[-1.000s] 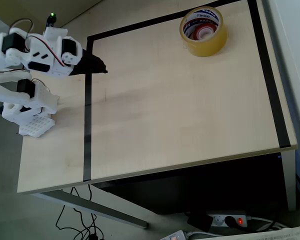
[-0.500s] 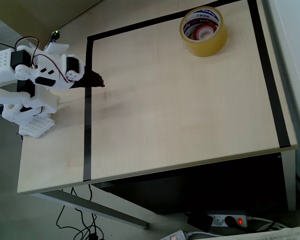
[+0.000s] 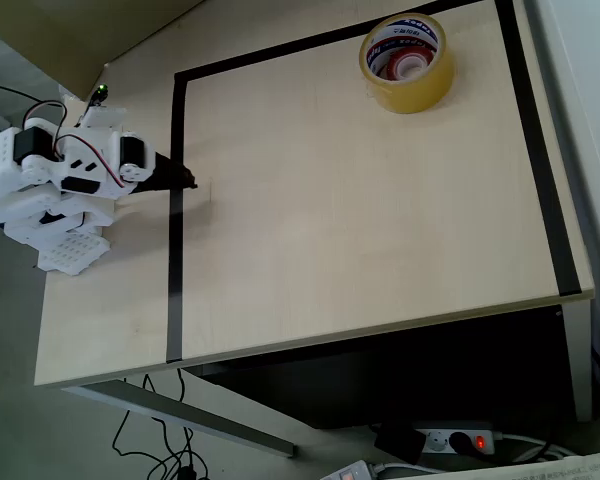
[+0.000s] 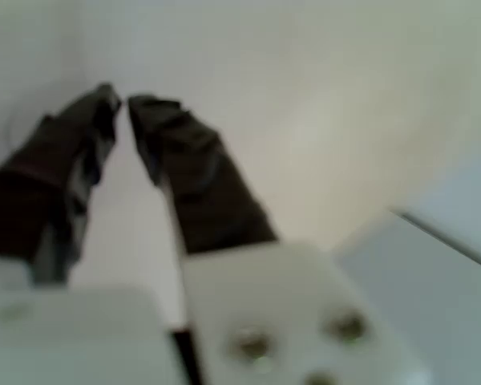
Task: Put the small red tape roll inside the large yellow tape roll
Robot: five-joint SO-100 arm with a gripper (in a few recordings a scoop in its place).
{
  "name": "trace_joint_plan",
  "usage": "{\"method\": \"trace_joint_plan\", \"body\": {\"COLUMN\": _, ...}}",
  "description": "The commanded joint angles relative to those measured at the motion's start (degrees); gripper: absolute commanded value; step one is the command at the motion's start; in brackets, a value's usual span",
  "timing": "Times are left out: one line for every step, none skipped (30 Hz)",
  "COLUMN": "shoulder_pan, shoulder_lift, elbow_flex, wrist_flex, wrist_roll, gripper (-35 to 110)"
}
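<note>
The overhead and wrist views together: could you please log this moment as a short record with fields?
small red tape roll: lying inside the large yellow tape roll
large yellow tape roll: flat on the table, near the top edge of the overhead view, inside the black tape outline
gripper: at the left of the overhead view, over the outline's left strip, far from both rolls; in the wrist view the fingertips nearly meet with nothing between them
table: light wood
task state: red roll already sits inside the yellow one

White arm folded low, its black gripper [image 3: 185,183] [image 4: 122,103] with fingertips nearly together, holding nothing.
</note>
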Motion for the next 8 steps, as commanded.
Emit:
{"method": "trace_joint_plan", "body": {"shoulder_pan": 0.0, "shoulder_lift": 3.2, "elbow_flex": 1.5, "wrist_flex": 6.6, "wrist_roll": 3.1, "gripper": 0}}
{"method": "trace_joint_plan", "body": {"shoulder_pan": -0.3, "shoulder_lift": 3.2, "elbow_flex": 1.6, "wrist_flex": 7.6, "wrist_roll": 3.1, "gripper": 0}}
{"method": "trace_joint_plan", "body": {"shoulder_pan": -0.3, "shoulder_lift": 3.2, "elbow_flex": 1.6, "wrist_flex": 8.6, "wrist_roll": 3.1, "gripper": 0}}
{"method": "trace_joint_plan", "body": {"shoulder_pan": -0.4, "shoulder_lift": 3.2, "elbow_flex": 1.6, "wrist_flex": 9.2, "wrist_roll": 3.1, "gripper": 0}}
{"method": "trace_joint_plan", "body": {"shoulder_pan": -0.4, "shoulder_lift": 3.2, "elbow_flex": 1.6, "wrist_flex": 9.9, "wrist_roll": 3.1, "gripper": 0}}
{"method": "trace_joint_plan", "body": {"shoulder_pan": -0.6, "shoulder_lift": 3.2, "elbow_flex": 1.6, "wrist_flex": 10.9, "wrist_roll": 3.1, "gripper": 0}}
{"method": "trace_joint_plan", "body": {"shoulder_pan": -1.1, "shoulder_lift": 3.2, "elbow_flex": 1.6, "wrist_flex": 10.9, "wrist_roll": 3.1, "gripper": 0}}
{"method": "trace_joint_plan", "body": {"shoulder_pan": -1.3, "shoulder_lift": 3.2, "elbow_flex": 1.6, "wrist_flex": 10.9, "wrist_roll": 3.1, "gripper": 0}}
